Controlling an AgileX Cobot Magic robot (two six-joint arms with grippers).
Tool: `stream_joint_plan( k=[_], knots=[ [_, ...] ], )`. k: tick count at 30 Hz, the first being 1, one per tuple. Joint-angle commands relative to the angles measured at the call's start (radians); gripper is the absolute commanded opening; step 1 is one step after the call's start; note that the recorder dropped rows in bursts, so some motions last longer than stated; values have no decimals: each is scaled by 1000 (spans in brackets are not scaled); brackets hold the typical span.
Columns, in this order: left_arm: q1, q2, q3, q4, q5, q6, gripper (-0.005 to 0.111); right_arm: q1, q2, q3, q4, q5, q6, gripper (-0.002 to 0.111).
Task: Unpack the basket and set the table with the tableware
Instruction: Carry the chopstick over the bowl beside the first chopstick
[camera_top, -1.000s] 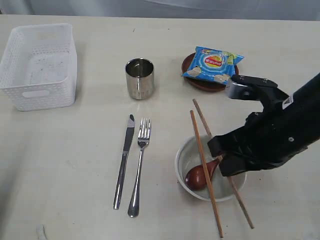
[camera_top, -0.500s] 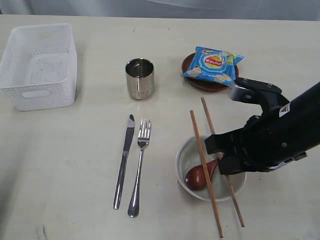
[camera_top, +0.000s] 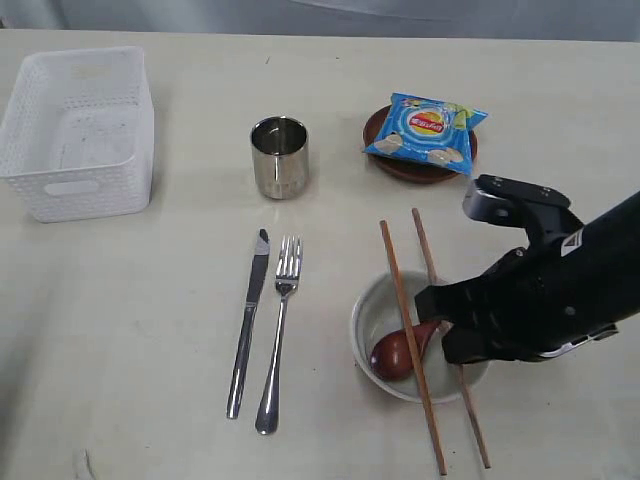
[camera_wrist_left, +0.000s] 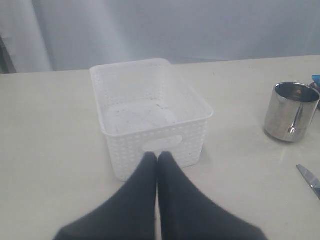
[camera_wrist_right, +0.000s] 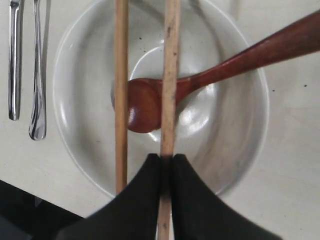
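Note:
My right gripper (camera_wrist_right: 167, 157) is shut on one brown chopstick (camera_wrist_right: 171, 75), holding it over the off-white bowl (camera_wrist_right: 65, 130) beside the other chopstick (camera_wrist_right: 121, 75). Both chopsticks (camera_top: 405, 320) cross the bowl (camera_top: 362, 318), almost parallel. The reddish-brown spoon (camera_top: 395, 352) rests inside it. Left of the bowl, the knife (camera_top: 248, 320) and fork (camera_top: 279, 330) lie side by side. The steel cup (camera_top: 279, 157) stands farther back. The white basket (camera_top: 78, 130) is empty at the far left. My left gripper (camera_wrist_left: 158, 155) is shut on nothing, well short of the basket (camera_wrist_left: 150, 107).
A blue chip bag (camera_top: 425, 128) lies on the dark brown plate (camera_top: 385, 160) behind the bowl. My right arm (camera_top: 545, 285) covers the table to the right of the bowl. The cup (camera_wrist_left: 291, 111) shows beside the basket in the left wrist view.
My right gripper has lowered slightly and swung the held chopstick, so it now lies nearly parallel to the other one. The left arm has not moved.

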Motion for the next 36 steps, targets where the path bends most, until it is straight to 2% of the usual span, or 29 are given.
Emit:
stream_joint_plan(
  k=[1,12,14,15,17,20,24,29,36],
  knots=[
    [-8,-5,2,-3,-2,2,0,2,-4,15,-1,-26,-4,0],
    [-8,-5,2,-3,-2,2,0,2,-4,15,-1,-40,-46,0],
    [-8,-5,2,-3,-2,2,0,2,-4,15,-1,-58,-59,9],
    [-8,-5,2,-3,-2,2,0,2,-4,15,6,-60,-59,25],
    [-8,-5,2,-3,-2,2,0,2,-4,15,5,-60,-59,42],
    [-8,-5,2,-3,-2,2,0,2,-4,13,4,-54,-59,41],
    [-8,-5,2,-3,-2,0,0,2,-4,-90,-63,44,-62,41],
    [-8,-5,2,-3,-2,0,0,4,-4,-155,-70,148,-62,48],
    [-8,-5,2,-3,-2,0,0,137,-4,-155,-294,141,133,48]
  ],
)
